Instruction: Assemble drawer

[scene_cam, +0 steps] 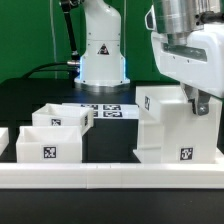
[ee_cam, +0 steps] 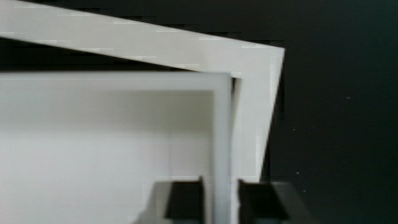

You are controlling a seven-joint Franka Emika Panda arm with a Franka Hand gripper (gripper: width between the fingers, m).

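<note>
Casing (scene_cam: 165, 125) (upright), wall in end effector (ee_cam: 224, 202)

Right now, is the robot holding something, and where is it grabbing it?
Yes. Its fingers pinch the big white casing by the top edge of one thin side wall, which sits between them in the wrist view.

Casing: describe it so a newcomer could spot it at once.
On the black table, behind the long white front rail, look to the exterior view's right, under the claw. The casing is the tall white box there; the two trays on that view's left are low and open.
</note>
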